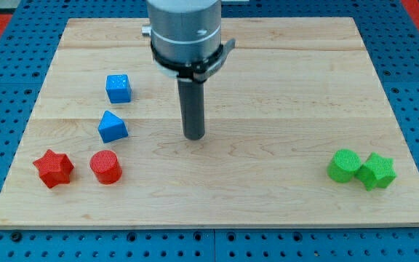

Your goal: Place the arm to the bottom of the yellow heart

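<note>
- My arm's grey body (186,33) hangs over the middle of the surface's top edge.
- The arm ends in a dark rod. There is no hand on it that could open or close, and the rod holds nothing.
- My tip (193,137) is down on the wooden surface (282,87), near the middle and a bit toward the left edge.
- My tip touches no block.
- I cannot see the yellow heart anywhere. The arm's body covers part of the surface by the top edge, and I cannot tell what is under it.
- The blue cube (118,88) sits toward the left edge, up and to the left of my tip.
- The blue pointed block (113,126) sits just below the cube, closer to the bottom edge. It is the block nearest to my tip, out to the tip's left, but still apart from it.
- The red star (53,168) lies near the bottom left corner.
- The red round block (106,167) stands just beside the star, on the star's right. There is a small gap between them.
- The green round block (343,165) stands near the bottom right corner, well apart from my tip.
- The green star (377,171) is right next to it, closer to the right edge. The two green blocks look like they touch.
- A blue board with holes (6,73) shows all around the surface.
</note>
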